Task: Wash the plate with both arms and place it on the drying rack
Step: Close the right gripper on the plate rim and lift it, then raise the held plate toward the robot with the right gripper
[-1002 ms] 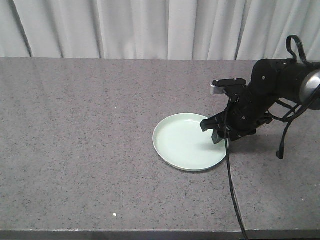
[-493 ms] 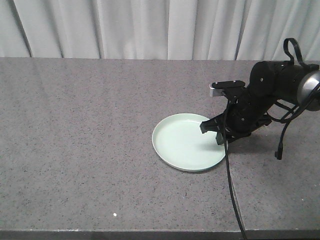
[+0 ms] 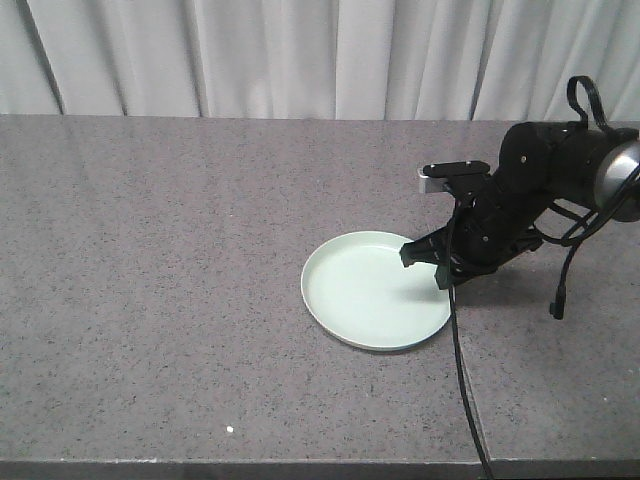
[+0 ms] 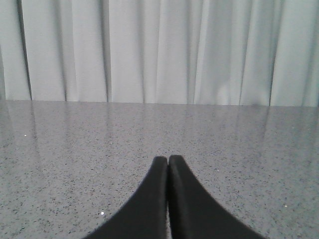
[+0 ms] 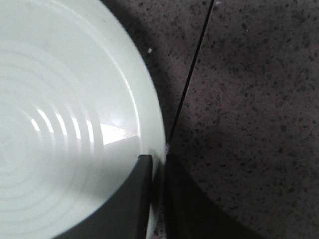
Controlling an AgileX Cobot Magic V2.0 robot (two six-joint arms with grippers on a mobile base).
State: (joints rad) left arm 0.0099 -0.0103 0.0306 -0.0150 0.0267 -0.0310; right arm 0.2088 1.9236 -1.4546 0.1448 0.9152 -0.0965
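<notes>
My right end effector (image 5: 157,162) pinches the rim of the pale green plate (image 3: 370,292), one finger inside the rim and one outside, narrowed tight onto it. The plate sits on the grey speckled desk (image 3: 150,260), right of centre and nearer the front edge, just beside a seam (image 5: 192,84) in the desk top. My left end effector (image 4: 168,167) hangs above the desk, its fingers pressed together on themselves. A white curtain (image 3: 300,55) hangs behind.
</notes>
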